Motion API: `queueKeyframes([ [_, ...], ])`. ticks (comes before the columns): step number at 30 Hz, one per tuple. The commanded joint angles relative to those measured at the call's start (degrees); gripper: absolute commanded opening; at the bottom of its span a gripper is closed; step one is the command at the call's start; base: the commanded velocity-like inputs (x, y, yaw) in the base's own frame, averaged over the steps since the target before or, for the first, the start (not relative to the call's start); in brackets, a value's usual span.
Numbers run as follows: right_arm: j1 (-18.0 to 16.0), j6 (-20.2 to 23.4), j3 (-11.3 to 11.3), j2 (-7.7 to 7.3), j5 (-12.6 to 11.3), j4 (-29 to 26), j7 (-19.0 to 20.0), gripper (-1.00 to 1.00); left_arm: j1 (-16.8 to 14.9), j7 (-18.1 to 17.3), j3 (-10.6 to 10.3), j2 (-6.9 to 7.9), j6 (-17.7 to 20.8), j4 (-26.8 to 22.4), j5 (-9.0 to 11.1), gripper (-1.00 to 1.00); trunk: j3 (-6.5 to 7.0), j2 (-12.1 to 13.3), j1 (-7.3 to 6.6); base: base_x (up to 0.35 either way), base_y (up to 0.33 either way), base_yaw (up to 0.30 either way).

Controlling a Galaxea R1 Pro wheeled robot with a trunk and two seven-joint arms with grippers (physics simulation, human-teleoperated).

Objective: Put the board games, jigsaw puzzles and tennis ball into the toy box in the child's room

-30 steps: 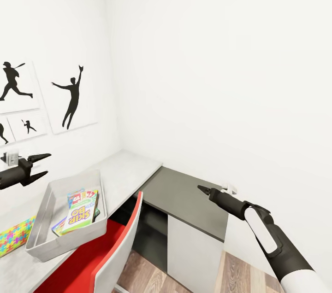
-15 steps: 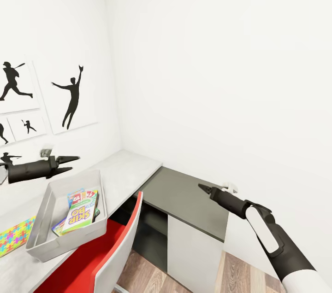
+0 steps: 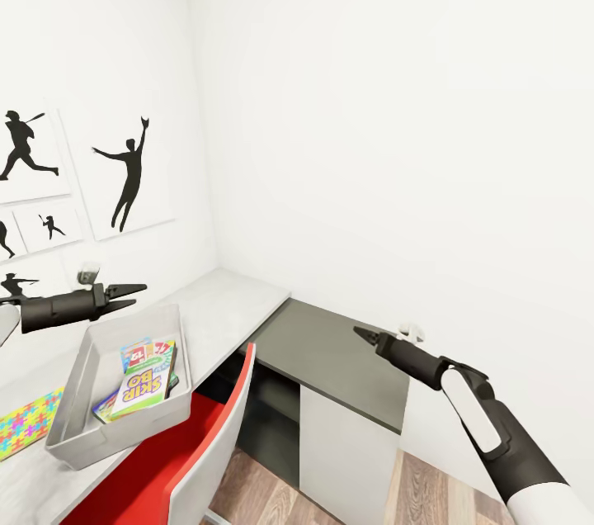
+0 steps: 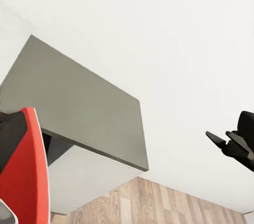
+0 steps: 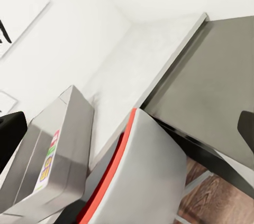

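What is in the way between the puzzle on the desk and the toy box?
Nothing visible. The jigsaw puzzle lies flat on the pale table right beside the grey toy box, which is open on top. The left end effector is above the box's far rim, not between them.

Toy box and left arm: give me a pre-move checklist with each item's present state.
1. Toy box upright on the table: ok.
2. SKIP-BO board game inside the box: ok.
3. Jigsaw puzzle in the box: not ok, it lies on the table beside it.
4. Left gripper free of any load: ok, fingers slightly parted, nothing between them.
5. Right gripper free: ok, nothing held.
6. Tennis ball located: cannot tell.
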Motion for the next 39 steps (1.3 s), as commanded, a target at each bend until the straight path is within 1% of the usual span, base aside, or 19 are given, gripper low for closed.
queueKeyframes([
  [1, -0.02, 0.16, 0.07, 0.04, -0.19, 0.05, 0.00, 1.00, -0.03, -0.06, -0.21, 0.05, 0.14, 0.04, 0.25, 1.00, -0.03, -0.05, 0.02, 0.000, 0.000, 0.000],
  [7, -0.02, 0.05, 0.11, 0.35, -0.04, 0.46, -0.41, 1.00, -0.02, -0.94, -0.33, 0.15, 0.29, -0.04, 0.27, 1.00, -0.03, -0.05, 0.02, 0.000, 0.000, 0.000],
  [14, -0.02, 0.08, 0.06, 0.20, -0.21, 0.57, -0.38, 1.00, -0.02, -2.33, -0.34, 0.58, 0.60, -0.05, 0.33, 1.00, -0.03, -0.05, 0.02, 0.000, 0.000, 0.000],
  [21, -0.02, 0.05, 0.05, 0.03, -0.23, 0.58, -0.08, 1.00, -0.02, -2.56, -0.28, 0.60, 0.71, -0.05, 0.33, 1.00, 0.09, -0.05, 0.02, 0.000, 0.000, 0.031],
  [29, -0.02, 0.04, 0.05, 0.01, -0.23, 0.52, 0.04, 1.00, -0.02, -2.54, -0.32, 0.56, 0.72, -0.20, 0.33, 1.00, 0.63, -0.05, 0.02, -0.031, 0.000, 0.160],
  [33, -0.02, 0.04, 0.05, 0.00, -0.23, 0.50, 0.09, 1.00, -0.02, -2.56, -0.32, 0.50, 0.72, -0.29, 0.34, 1.00, 0.87, -0.05, 0.02, -0.170, 0.000, 0.226],
  [39, -0.02, 0.04, 0.05, 0.00, -0.23, 0.54, 0.13, 1.00, -0.02, -2.54, -0.38, 0.50, 0.72, -0.45, 0.34, 1.00, 1.10, -0.05, 0.02, -0.039, 0.000, 0.264],
])
